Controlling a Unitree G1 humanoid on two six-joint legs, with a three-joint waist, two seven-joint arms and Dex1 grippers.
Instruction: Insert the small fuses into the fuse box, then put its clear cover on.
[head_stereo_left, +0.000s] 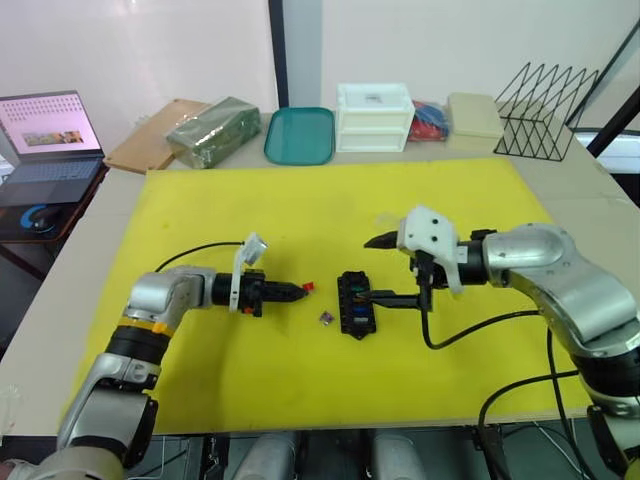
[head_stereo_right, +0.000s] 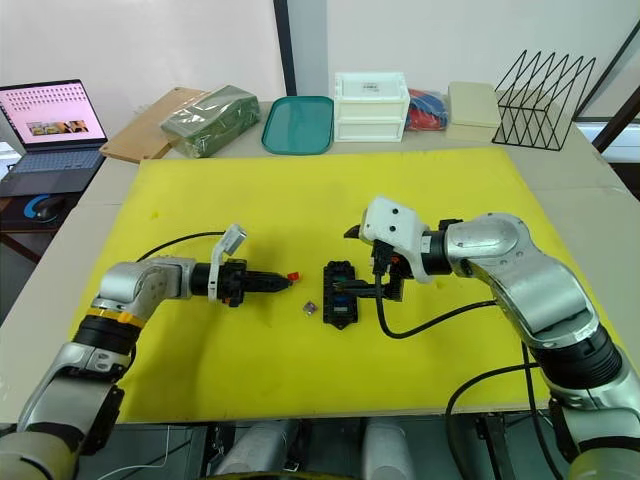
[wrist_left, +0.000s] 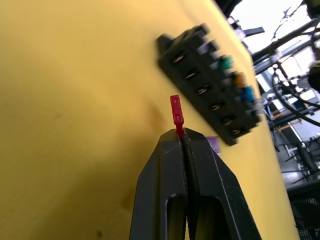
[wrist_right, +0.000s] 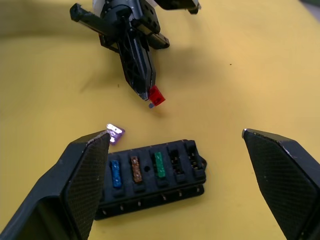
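Pinching a red fuse (wrist_left: 175, 111) at its tip, the left gripper (head_stereo_left: 296, 291) hovers just beside the fuse box (head_stereo_left: 356, 303) on the yellow mat (head_stereo_left: 300, 200); the right gripper (wrist_right: 175, 145) straddles the box, jaws spread wide, and a purple fuse (wrist_right: 115, 133) lies loose nearby

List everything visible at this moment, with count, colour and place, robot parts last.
fuse box: one, black, mid-mat, between the grippers
fuses in the fuse box: three, blue, amber, green, one row
red fuse: one, in the left gripper's tips
purple fuse: one, loose on the mat by the box
mat: one, yellow, covers the table
tray: one, teal, back edge
drawer unit: one, white, beside the tray
wire rack: one, black, back right
laptop: one, open, far left
left gripper: shut on the red fuse
right gripper: open, over the fuse box
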